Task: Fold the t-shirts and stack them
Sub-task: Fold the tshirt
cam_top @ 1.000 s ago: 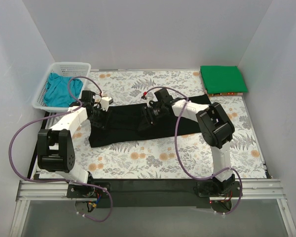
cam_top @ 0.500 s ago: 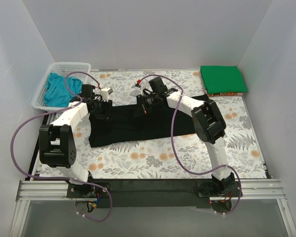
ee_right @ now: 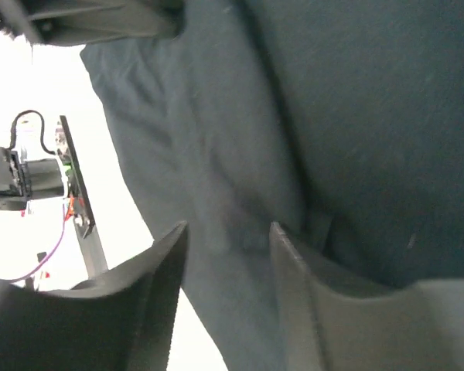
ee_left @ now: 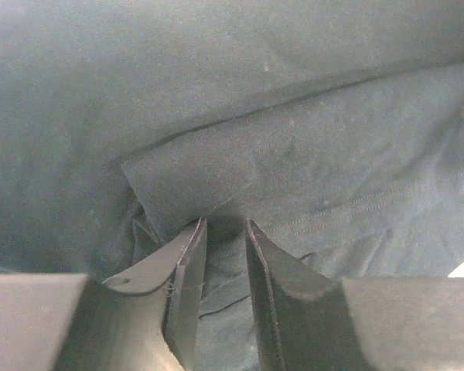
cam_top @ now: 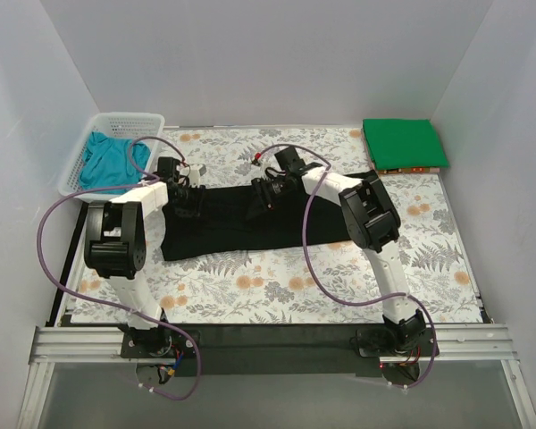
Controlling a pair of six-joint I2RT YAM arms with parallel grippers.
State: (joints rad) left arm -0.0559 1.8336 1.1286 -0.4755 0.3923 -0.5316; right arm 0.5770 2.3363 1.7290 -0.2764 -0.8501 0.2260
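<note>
- Mostly, the left wrist view is filled edge to edge by the black t-shirt [ee_left: 309, 147], so the garment's outline cannot be made out there.
- A folded flap with a stitched hem runs in toward the left gripper [ee_left: 226, 226]. Its fingers [ee_left: 187, 270] stand narrow, with a bunched fold beyond their tips, not pinched.
- How deep that fold sits is hidden behind the finger bodies.
- In the right wrist view, the right gripper [ee_right: 228, 228] stands with its jaws well apart. Black cloth lies beyond the gap, soft and blurred, and is not clamped.
- On the left of that picture the scene burns out to white. A dark piece of hardware is cut off at the top corner, and a purple cable [ee_right: 42, 267] hangs near a black bar.
- Only the top view shows the whole layout. The black t-shirt lies as a long band across the flowered table [cam_top: 250, 290].
- Both grippers are down on the shirt's far edge, the left one near its left end and the right one about midway along, apart from each other.
- From above, the wrists cover the fingertips, so jaw width cannot be read there.
- The green t-shirt [cam_top: 402, 143] lies folded flat, well off to the right of the right gripper, at the far corner.
- The teal t-shirt [cam_top: 107, 163] sits crumpled in a white basket [cam_top: 125, 118], near the left gripper on its left.
</note>
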